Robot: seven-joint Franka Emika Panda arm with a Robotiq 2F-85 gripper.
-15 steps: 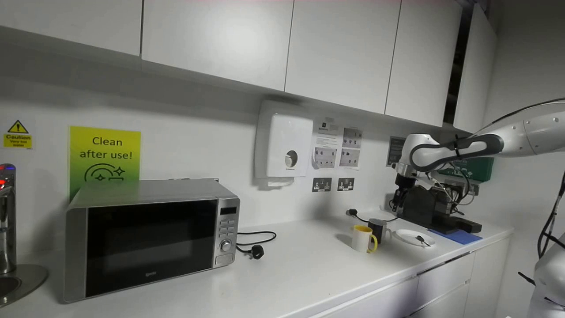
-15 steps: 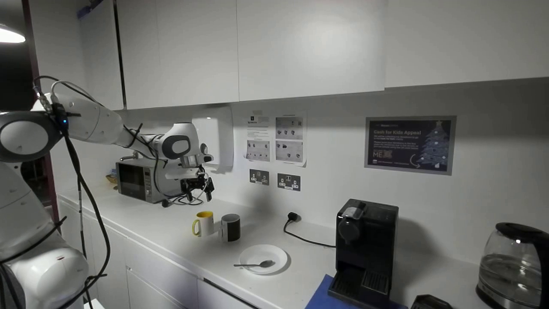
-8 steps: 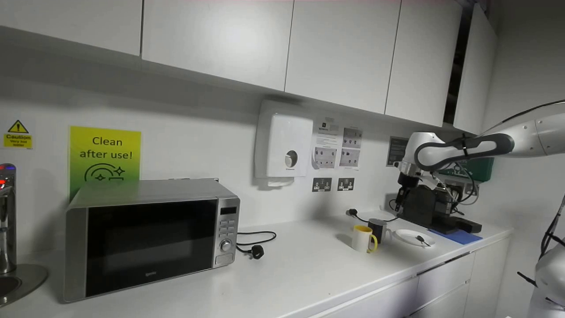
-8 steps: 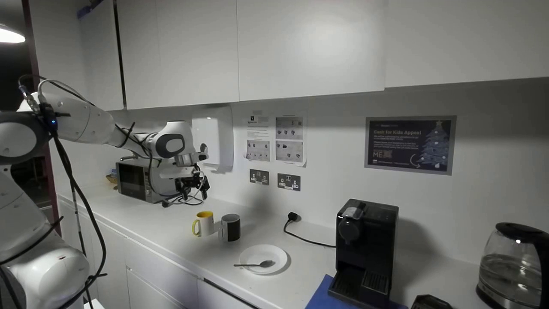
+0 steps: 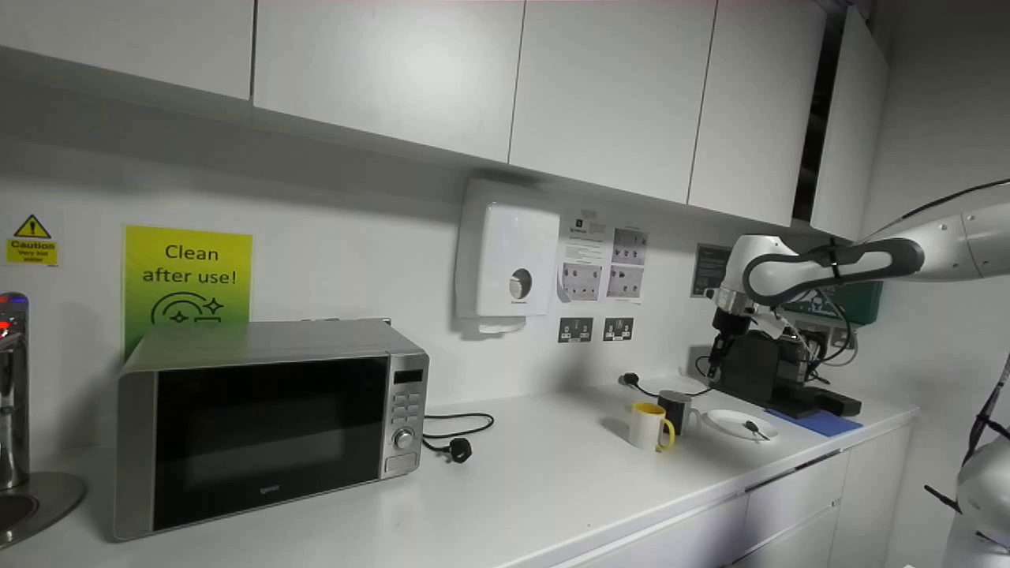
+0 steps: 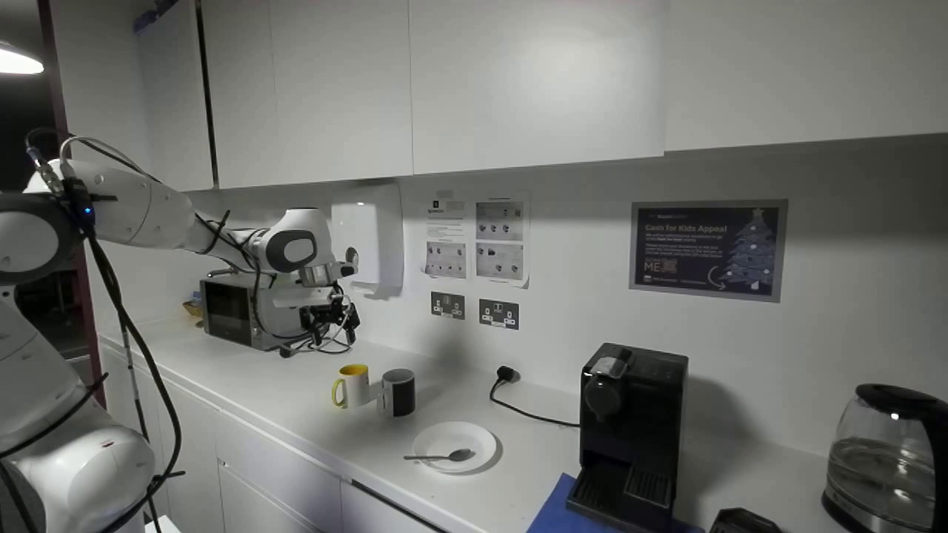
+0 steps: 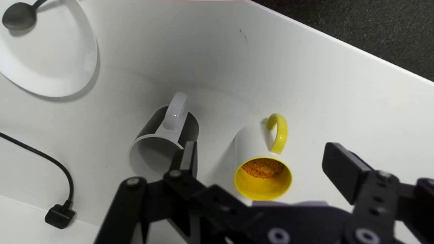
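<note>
My gripper (image 7: 261,154) is open and empty, held above the counter in both exterior views (image 5: 714,369) (image 6: 333,339). In the wrist view a white mug (image 7: 249,144) with yellow handle and inside shows between the fingers, below them and apart. It holds orange-brown grainy stuff. It stands upright in both exterior views (image 5: 644,430) (image 6: 357,387). A grey and black mug (image 7: 190,130) with a pale handle stands beside it, partly hidden by the left finger in the wrist view. A white plate (image 7: 57,73) bears a spoon (image 7: 19,16); both also show in an exterior view.
A black coffee machine (image 6: 637,414) stands on a blue mat (image 6: 552,511), with a glass jug (image 6: 874,474) beyond. A silver microwave (image 5: 268,442) stands farther along. A plug with black cable (image 7: 60,215) lies by the wall. Cupboards (image 6: 533,81) hang above. The counter's front edge (image 7: 342,43) shows.
The arm and gripper have drawn back a little toward the arm's base, with the motion slowing to a stop. The gripper stays open. The mugs, plate and spoon have not moved.
</note>
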